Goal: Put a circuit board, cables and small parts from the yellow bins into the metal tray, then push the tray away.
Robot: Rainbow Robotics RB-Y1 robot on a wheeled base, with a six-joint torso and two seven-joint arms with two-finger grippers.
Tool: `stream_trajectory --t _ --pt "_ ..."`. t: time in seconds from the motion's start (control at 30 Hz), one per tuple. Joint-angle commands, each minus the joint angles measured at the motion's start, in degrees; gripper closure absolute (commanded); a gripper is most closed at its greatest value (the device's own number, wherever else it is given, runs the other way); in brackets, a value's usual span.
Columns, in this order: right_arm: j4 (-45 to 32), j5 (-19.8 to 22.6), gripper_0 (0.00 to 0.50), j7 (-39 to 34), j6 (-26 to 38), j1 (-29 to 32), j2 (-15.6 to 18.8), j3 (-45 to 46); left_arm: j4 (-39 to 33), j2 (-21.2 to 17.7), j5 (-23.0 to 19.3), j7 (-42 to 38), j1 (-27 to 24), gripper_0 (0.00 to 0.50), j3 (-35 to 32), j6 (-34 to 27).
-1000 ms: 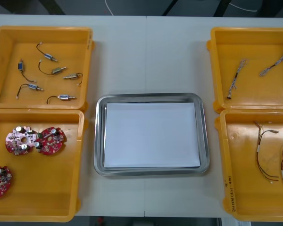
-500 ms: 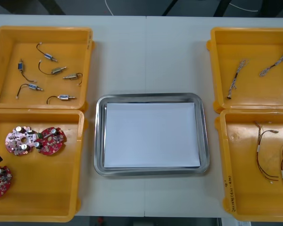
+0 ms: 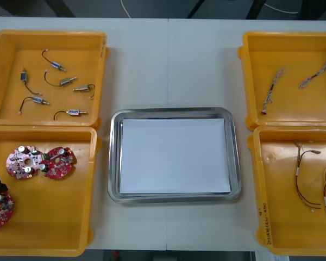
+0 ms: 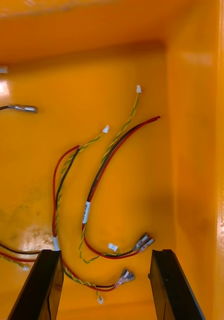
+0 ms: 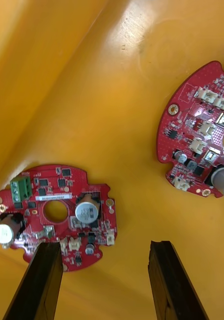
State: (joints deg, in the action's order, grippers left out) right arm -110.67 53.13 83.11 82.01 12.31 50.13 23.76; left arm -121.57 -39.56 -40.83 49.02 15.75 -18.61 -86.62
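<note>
Red circuit board (image 5: pixel 56 220): flat in the near-left yellow bin (image 3: pixel 54 217), just beside one finger of our left gripper (image 5: pixel 104 250), whose fingers stand wide apart.
Grasp: we would shift sideways until the board's rim sits between the fingers, then pinch it at a bare edge.
Right gripper (image 4: pixel 106 257): spread wide above red and yellow cables (image 4: pixel 106 165).
Metal tray (image 3: pixel 113 157): white inside, unfilled.
Unclear: our height above the board; second board (image 5: pixel 202 150) cut off.

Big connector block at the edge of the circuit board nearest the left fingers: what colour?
Green connector block, best in the left wrist view.
</note>
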Motion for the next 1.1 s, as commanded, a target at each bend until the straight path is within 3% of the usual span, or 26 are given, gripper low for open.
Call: stream_trajectory --t 0.03,0.47,1.1 --pt "1.5 -1.1 0.0 1.5 -1.7 0.9 0.7 -1.8 3.1 -1.0 0.2 3.7 1.1 0.0 1.1 2.7" --pt "2.3 -4.0 0.0 1.3 -3.7 0.3 -4.3 -4.6 4.9 -1.4 0.7 4.2 0.9 0.0 2.7 4.4" --pt "6.5 -4.4 0.0 2.1 -9.9 0.3 -4.4 -7.6 8.1 -1.5 1.1 5.1 -0.9 0.0 3.5 5.0"
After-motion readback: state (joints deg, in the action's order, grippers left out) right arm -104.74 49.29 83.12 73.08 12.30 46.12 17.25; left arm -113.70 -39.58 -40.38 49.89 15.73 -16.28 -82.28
